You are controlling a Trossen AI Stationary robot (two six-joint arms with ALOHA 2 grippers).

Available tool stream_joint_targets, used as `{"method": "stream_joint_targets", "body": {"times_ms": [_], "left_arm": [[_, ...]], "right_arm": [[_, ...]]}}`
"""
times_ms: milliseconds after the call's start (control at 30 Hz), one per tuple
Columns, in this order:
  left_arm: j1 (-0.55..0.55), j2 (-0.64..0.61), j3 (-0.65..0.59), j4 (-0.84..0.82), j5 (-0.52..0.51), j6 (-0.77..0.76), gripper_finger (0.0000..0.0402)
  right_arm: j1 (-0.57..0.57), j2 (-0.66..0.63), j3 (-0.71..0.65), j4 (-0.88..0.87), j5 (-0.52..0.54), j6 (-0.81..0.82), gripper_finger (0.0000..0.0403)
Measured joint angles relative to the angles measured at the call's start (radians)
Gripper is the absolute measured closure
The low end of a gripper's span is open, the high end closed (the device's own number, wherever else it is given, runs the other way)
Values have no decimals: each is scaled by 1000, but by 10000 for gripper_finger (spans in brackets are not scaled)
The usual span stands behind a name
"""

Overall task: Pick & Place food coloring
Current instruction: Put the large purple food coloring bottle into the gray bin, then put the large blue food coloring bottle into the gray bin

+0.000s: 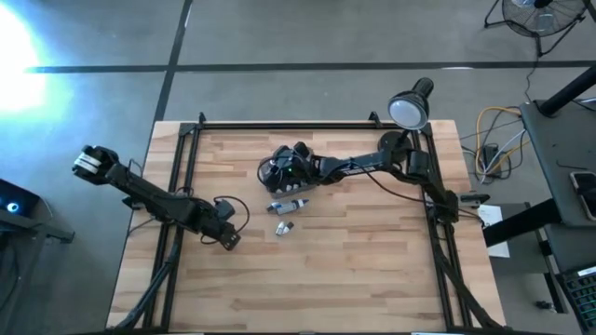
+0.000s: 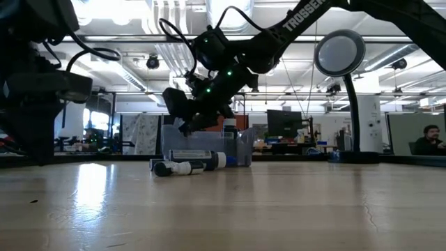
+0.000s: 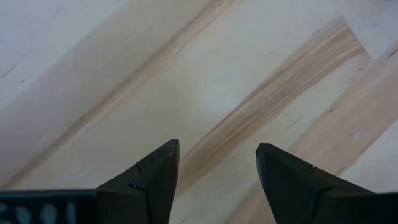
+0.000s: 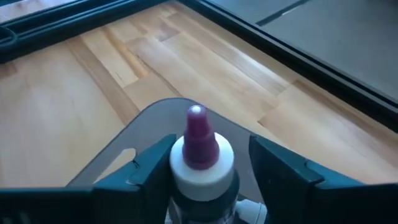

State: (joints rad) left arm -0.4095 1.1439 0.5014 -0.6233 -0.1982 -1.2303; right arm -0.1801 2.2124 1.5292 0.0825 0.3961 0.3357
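My right gripper [image 4: 208,171] hovers over the translucent grey tub [image 2: 206,146] and is opening around a small food coloring bottle [image 4: 200,149] with a white collar and a purple tip. In the high view this gripper [image 1: 279,169] sits above the tub near the table's middle. Two more bottles lie on their sides on the wood, one just in front of the tub [image 1: 290,206] and one nearer the near edge [image 1: 284,226]; the low view shows them [image 2: 187,166] too. My left gripper [image 3: 217,171] is open just above bare wood, left of the bottles [image 1: 226,237]. My right gripper has the bottle loose between its two opening fingers at the white collar [image 4: 186,171], below the purple tip. The tip points away from the wrist, past the fingertips. The bottle reaches down below the tub's rim [image 4: 146,118]. The bottle's body is hidden by the fingers.
A round lamp on a stalk [image 1: 408,110] stands at the table's far right corner. A black frame rail [image 1: 279,124] runs along the far edge and the sides. Bare wood covers the near half of the table [image 1: 307,288]. A person [image 2: 431,141] sits far behind.
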Motion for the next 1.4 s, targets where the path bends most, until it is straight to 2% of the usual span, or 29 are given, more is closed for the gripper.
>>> {"method": "stream_joint_targets", "body": {"times_ms": [400,800,1000,1133,1267,1400], "left_arm": [[0,0,0,-9,0,5,209],[0,0,0,-9,-1,4,209],[0,0,0,-9,-4,4,209],[0,0,0,-6,-5,4,209],[0,0,0,-6,-21,4,209],[0,0,0,-4,-41,4,209]], "right_arm": [[4,-39,0,-127,0,-74,159],[6,-102,-3,-166,-4,-141,110],[13,-211,-3,-211,-3,-235,90],[47,-321,-3,-362,-8,-368,86],[108,-402,-65,-576,-130,-398,89],[210,-431,-226,-630,-222,-281,100]]}}
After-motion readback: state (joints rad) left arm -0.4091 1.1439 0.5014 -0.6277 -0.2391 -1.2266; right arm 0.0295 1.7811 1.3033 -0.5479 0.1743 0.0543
